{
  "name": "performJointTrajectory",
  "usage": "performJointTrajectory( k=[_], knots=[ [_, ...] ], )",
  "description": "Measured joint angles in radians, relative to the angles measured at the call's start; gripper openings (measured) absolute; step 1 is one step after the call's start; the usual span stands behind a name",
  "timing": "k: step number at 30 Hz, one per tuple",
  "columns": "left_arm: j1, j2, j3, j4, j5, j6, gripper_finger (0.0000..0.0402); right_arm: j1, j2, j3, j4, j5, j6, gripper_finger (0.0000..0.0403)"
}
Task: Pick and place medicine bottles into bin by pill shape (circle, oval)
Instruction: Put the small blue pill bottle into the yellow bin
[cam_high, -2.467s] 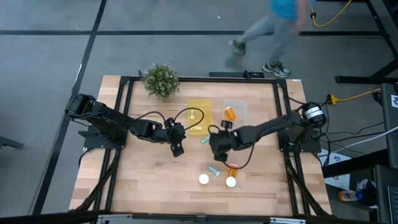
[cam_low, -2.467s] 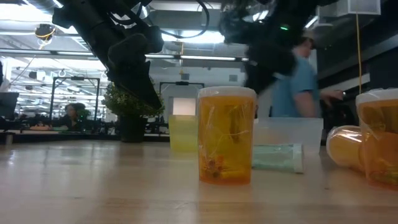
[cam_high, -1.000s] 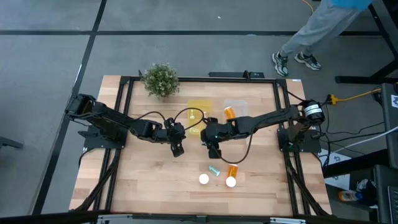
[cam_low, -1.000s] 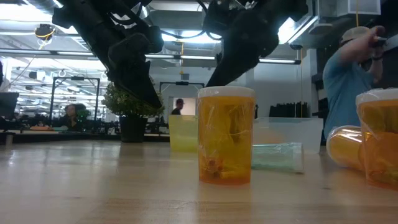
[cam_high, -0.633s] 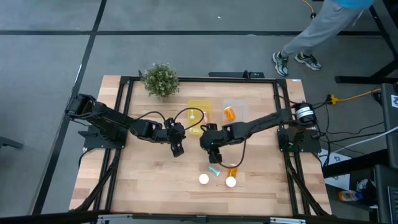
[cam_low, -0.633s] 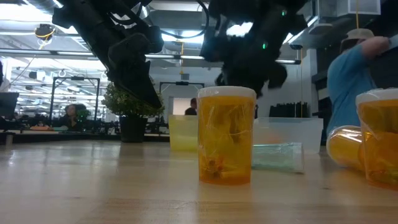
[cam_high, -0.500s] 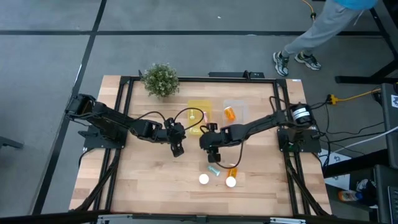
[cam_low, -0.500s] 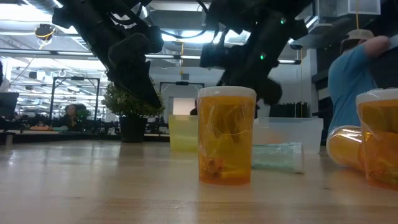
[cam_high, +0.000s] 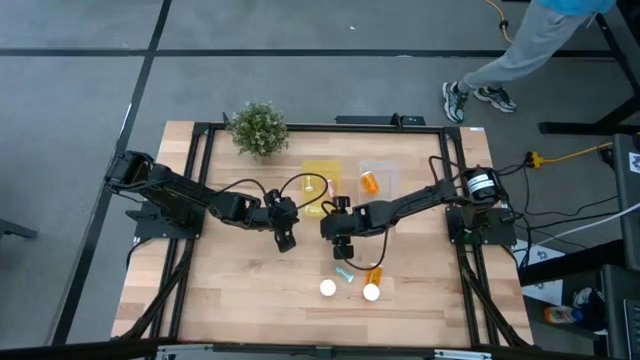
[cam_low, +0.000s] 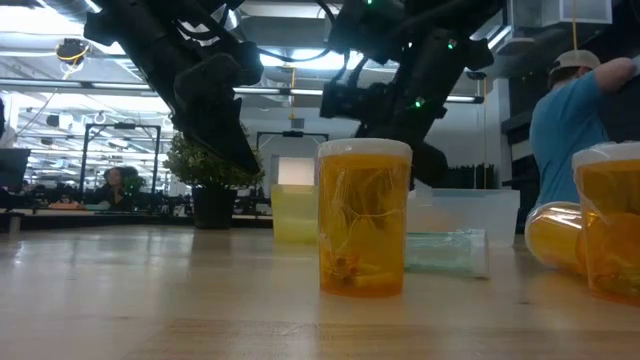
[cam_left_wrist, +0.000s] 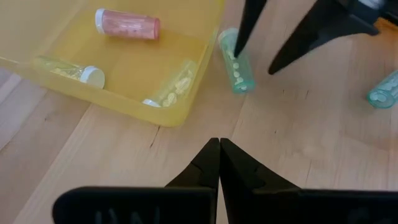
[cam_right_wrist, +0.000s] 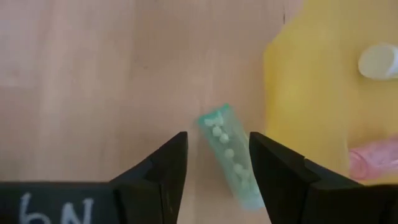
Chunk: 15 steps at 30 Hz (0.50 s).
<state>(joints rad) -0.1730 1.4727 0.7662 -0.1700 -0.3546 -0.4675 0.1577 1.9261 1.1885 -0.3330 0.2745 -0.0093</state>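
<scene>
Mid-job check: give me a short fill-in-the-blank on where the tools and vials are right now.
1. The right tool has its fingers ____ around the teal vial.
2. That vial lies on the table beside the ____ bin.
3. The left tool has its fingers ____.
4. The pink vial lies ____ the bin.

Missing words: open; yellow; shut; inside

Dark jointed arms (cam_high: 190, 200), black cables (cam_high: 255, 185)

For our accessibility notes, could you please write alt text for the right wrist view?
The right gripper, fingers open, hangs over a teal vial of small pills lying on the wooden table. Beside the vial is a yellow bin holding a pink vial and a white cap.
</scene>
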Motion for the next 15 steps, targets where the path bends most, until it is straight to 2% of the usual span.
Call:
performJointTrajectory(
  k=[9, 15],
  knots=[
    [0.0, 0.0, 0.0, 0.0, 0.0, 0.0, 0.0004, 0.0, 0.018, 0.0, -0.002, -0.015, 0.003, 0.0174],
    [0.0, 0.0, 0.0, 0.0, 0.0, 0.0, 0.0004, 0.0, 0.018, 0.0, 0.0, -0.11, 0.006, 0.0174]
  ],
)
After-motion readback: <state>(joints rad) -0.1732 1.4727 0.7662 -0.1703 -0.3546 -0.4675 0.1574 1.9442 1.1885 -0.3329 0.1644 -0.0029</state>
